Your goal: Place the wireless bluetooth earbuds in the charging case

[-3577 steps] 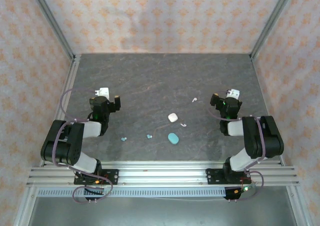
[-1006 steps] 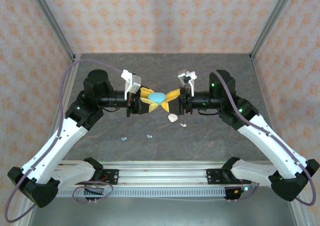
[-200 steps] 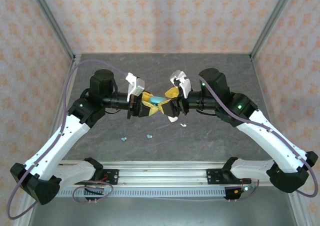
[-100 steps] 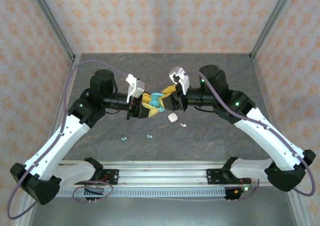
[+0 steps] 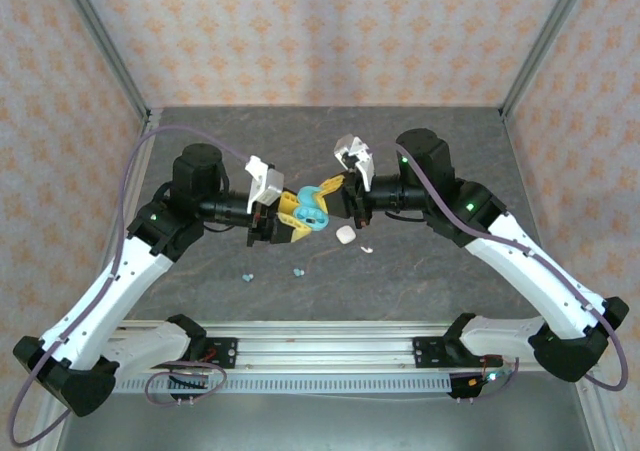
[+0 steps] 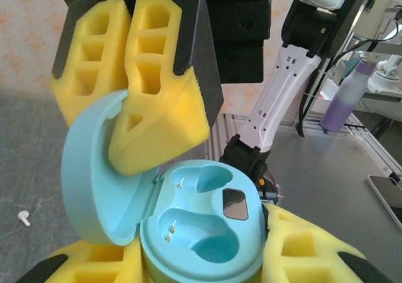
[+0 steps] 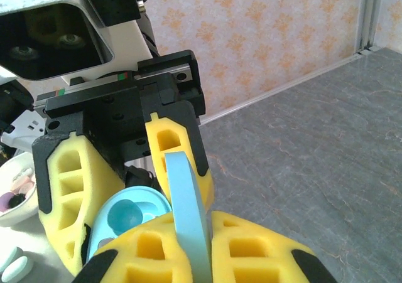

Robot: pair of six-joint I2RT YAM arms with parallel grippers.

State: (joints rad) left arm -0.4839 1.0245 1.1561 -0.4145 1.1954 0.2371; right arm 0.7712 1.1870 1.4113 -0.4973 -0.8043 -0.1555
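Case of pale teal hung open above the table, left gripper clamped on its base, right gripper pinching its lid.

top: overhead, far | wrists: close, opposed | shared: teal case

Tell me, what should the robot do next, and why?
Probably the right claw should release the lid and go down for a teal earbud on the table. The teal case, held by the left claw, stands open with both wells empty.
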